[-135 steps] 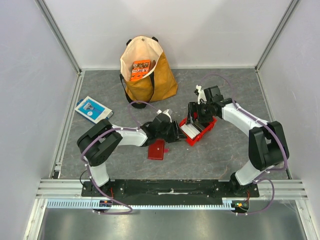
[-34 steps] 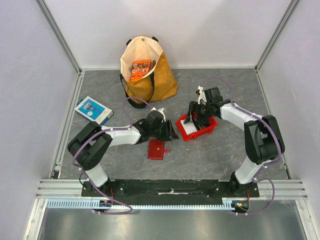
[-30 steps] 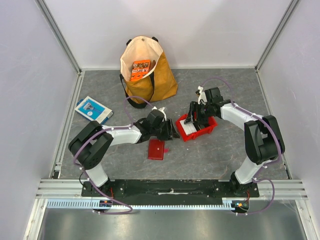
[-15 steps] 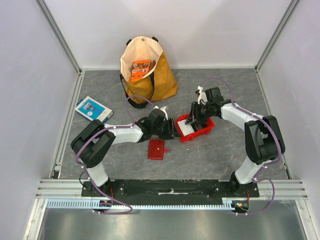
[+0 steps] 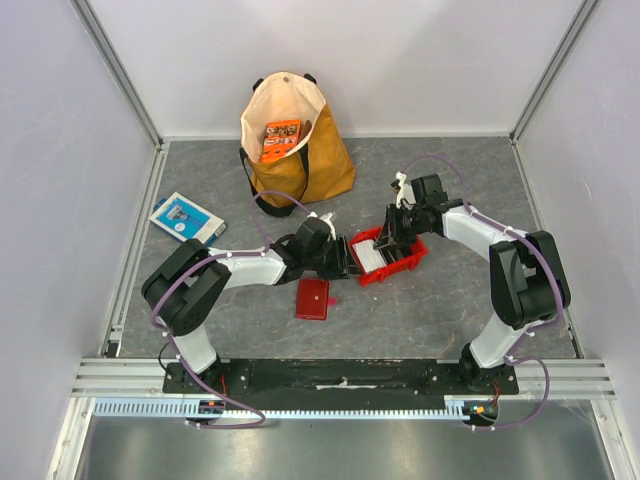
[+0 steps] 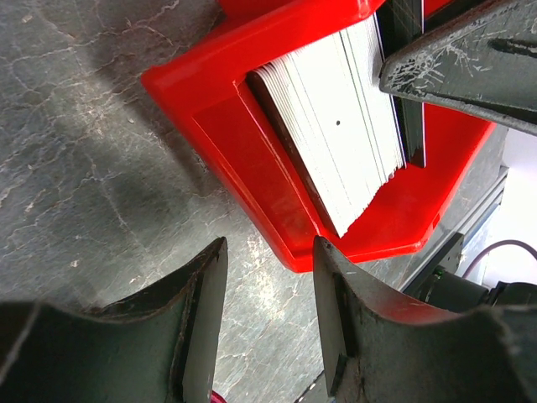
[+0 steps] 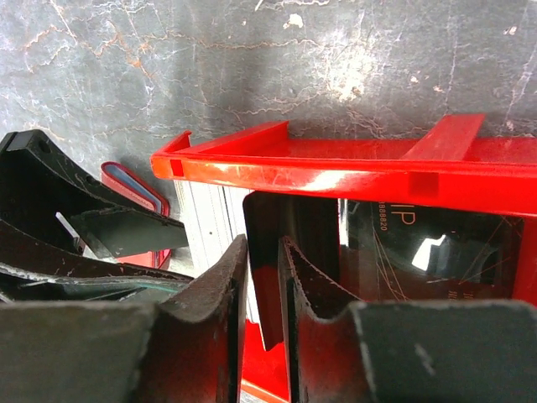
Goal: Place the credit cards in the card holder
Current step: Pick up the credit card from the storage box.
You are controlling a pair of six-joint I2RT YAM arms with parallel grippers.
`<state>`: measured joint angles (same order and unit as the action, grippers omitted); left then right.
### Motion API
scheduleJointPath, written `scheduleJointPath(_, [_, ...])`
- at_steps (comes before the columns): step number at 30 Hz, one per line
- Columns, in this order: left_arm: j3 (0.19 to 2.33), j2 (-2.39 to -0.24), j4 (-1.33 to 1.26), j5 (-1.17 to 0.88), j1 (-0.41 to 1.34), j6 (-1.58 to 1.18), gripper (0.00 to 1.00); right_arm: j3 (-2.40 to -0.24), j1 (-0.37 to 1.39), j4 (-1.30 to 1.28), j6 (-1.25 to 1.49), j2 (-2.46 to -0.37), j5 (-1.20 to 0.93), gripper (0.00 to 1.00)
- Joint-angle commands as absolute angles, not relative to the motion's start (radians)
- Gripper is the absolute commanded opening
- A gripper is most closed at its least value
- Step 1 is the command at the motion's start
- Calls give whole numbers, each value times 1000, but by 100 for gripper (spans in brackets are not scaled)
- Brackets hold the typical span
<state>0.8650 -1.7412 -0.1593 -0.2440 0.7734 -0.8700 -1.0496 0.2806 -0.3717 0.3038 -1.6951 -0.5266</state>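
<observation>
You have the grey table (image 5: 450,310) filling most of the top view, with the tote bag (image 5: 305,170) standing open at upper centre. The red bin (image 5: 400,270) sits just right of centre, and an arm reaches to it from each side.

Your left gripper (image 5: 343,262) is at the bin's left edge. Its jaws stand open and hold nothing. In the left wrist view only bare table and the bin's near corner show between its fingers (image 6: 197,327).

Your right gripper (image 5: 388,240) dips into the bin from the upper right, its jaws only a narrow slit apart.

The blue-and-white box (image 5: 186,220) lies flat at the left of the top view, right beside the left arm. The card holder (image 5: 313,298) lies on the table just below the left gripper in that view, lower left of the bin, and neither gripper holds it. The orange packet (image 5: 281,139) shows inside the bag's mouth.

The credit cards (image 6: 336,126) stand on edge in the bin as a tight, leaning, whitish stack. They are straight ahead of the left gripper's open jaws, with the bin wall between. A dark card (image 7: 289,222) stands at the far end of that stack, where the right gripper's finger comes down. In the right wrist view it shows in and beyond the slit between the fingers, but you cannot tell whether the pads press on it.
</observation>
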Motion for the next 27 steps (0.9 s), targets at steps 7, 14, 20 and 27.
scheduleJointPath(7, [868,-1724,-192,-264,773,-847,51,-1062,244,-387,285,-1672,-516,18])
scheduleJointPath(14, [859,-1718,-193,-262,773,-848,51,-1058,242,-406,267,-1692,-488,13])
scheduleJointPath(20, [857,-1720,-202,-265,773,-848,52,-1049,247,-419,259,-1678,-451,22])
scheduleJointPath(27, [858,-1720,-209,-267,773,-850,51,-1052,268,-445,242,-1672,-387,21])
